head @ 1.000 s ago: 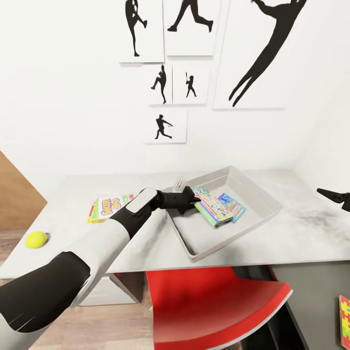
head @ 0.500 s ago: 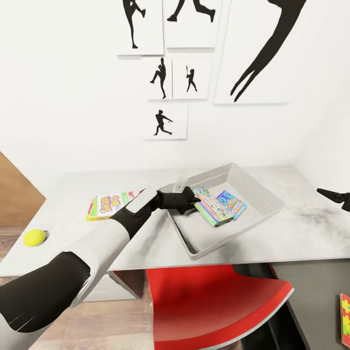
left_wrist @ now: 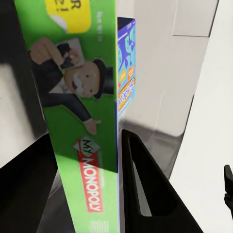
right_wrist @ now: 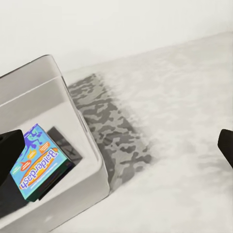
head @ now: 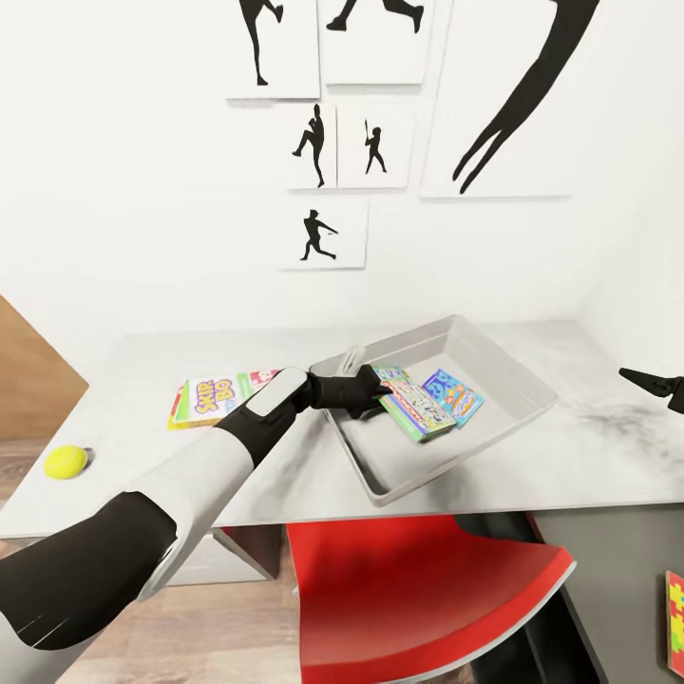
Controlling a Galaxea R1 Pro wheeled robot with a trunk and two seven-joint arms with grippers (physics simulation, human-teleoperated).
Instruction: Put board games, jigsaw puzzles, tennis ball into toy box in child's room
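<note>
My left gripper (head: 378, 389) is shut on a green Monopoly board game (head: 415, 407), held tilted inside the grey toy box (head: 518, 410). In the left wrist view the Monopoly box (left_wrist: 82, 111) stands edge-on between the black fingers (left_wrist: 145, 194). A blue Balderdash game (head: 454, 396) lies in the toy box beside it. On the table, left of the box, a Skip-Bo game (head: 214, 399) lies flat. The tennis ball (head: 66, 462) rests near the table's left front edge. My right gripper (head: 657, 387) hovers open over the table's right side, empty.
The grey table (head: 589, 456) stands against a white wall with silhouette pictures. A red chair (head: 418, 589) is tucked under the front edge. A colourful jigsaw puzzle (head: 674, 622) shows low at the far right, below table level. A wooden panel (head: 28, 380) stands at left.
The whole head view has shifted slightly, so the camera moved. The left gripper still holds the Monopoly box in the toy box; the right gripper keeps its place.
</note>
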